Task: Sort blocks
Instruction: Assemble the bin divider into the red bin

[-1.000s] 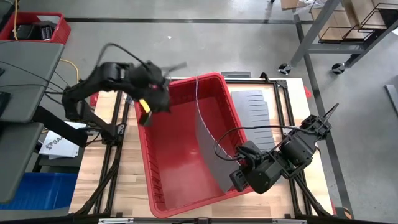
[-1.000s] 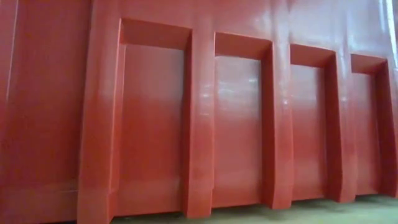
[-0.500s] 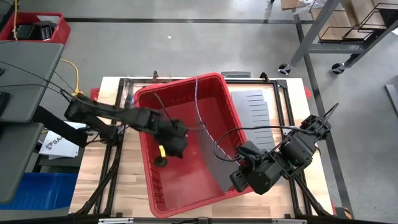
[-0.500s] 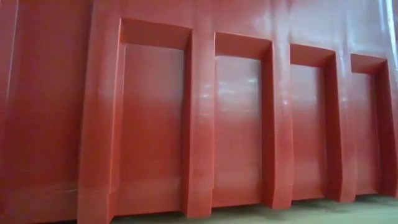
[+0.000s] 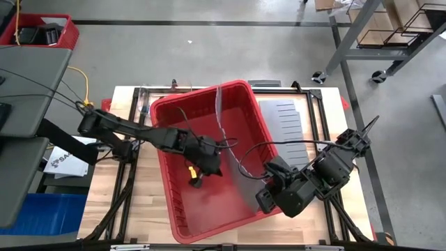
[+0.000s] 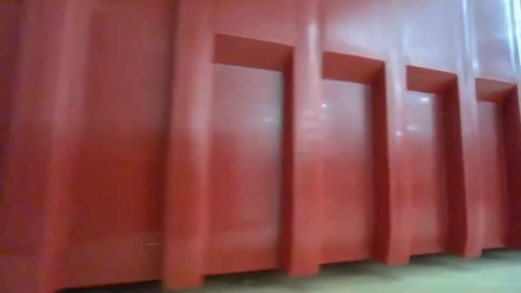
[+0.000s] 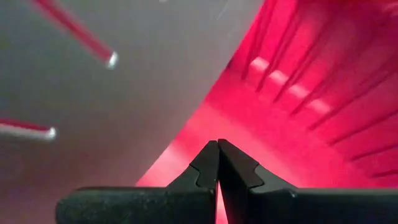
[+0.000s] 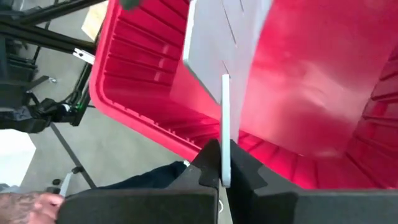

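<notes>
Red plastic bin (image 5: 182,210) is seated on the wooden table (image 5: 150,209), filling its middle. The left gripper (image 7: 217,163) is lowered inside the bin, jaws clenched on nothing, close to a flat grey slotted divider sheet (image 5: 240,171). The right gripper (image 8: 222,169) is clamped on that sheet's edge at the bin's right wall. No toy blocks can be made out. A person's hand (image 8: 25,205) is seen beyond the table.

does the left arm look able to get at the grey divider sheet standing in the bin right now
Probably yes. The left gripper, shut, is already down inside the red bin, close beside the grey divider sheet, with nothing between them. The right gripper is pinching that sheet's edge.
</notes>
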Robot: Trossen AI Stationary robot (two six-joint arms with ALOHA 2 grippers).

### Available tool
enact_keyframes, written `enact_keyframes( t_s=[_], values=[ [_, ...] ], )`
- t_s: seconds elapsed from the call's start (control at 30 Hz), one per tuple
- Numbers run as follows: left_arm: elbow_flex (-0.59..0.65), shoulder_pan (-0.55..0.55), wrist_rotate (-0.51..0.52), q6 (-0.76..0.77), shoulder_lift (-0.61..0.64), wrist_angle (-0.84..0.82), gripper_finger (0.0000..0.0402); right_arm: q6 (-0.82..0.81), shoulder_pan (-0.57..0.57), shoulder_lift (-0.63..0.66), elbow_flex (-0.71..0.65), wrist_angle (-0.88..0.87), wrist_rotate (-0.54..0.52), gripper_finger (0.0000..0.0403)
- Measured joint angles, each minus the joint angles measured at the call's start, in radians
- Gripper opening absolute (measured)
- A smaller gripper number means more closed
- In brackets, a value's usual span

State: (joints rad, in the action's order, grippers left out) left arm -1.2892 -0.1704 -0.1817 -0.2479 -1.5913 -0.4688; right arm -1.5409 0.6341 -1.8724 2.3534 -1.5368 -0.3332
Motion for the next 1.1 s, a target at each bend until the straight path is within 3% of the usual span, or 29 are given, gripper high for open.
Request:
enact_keyframes(
  t_s=[0.1,0.57,0.77,0.93,1.1],
  values=[
    [0.001,0.000,0.053,-0.004,-0.030,-0.001,0.0000,0.006,-0.006,0.001,0.000,-0.001,-0.007,0.0000],
    [-0.001,-0.016,0.025,0.065,-0.012,-0.187,0.0000,0.051,-0.034,0.053,0.002,-0.032,-0.155,0.0000],
    [0.009,-0.029,0.025,0.076,-0.006,-0.229,0.0000,0.111,-0.054,0.051,0.002,-0.033,-0.100,0.0000],
    [0.215,-0.030,0.010,0.175,0.068,-0.082,0.0000,0.136,-0.052,0.049,0.001,-0.034,-0.082,0.0000],
    [0.446,-0.032,0.018,0.336,0.239,0.058,0.0000,0.154,-0.053,0.049,0.001,-0.033,-0.081,0.0000]
  ],
)
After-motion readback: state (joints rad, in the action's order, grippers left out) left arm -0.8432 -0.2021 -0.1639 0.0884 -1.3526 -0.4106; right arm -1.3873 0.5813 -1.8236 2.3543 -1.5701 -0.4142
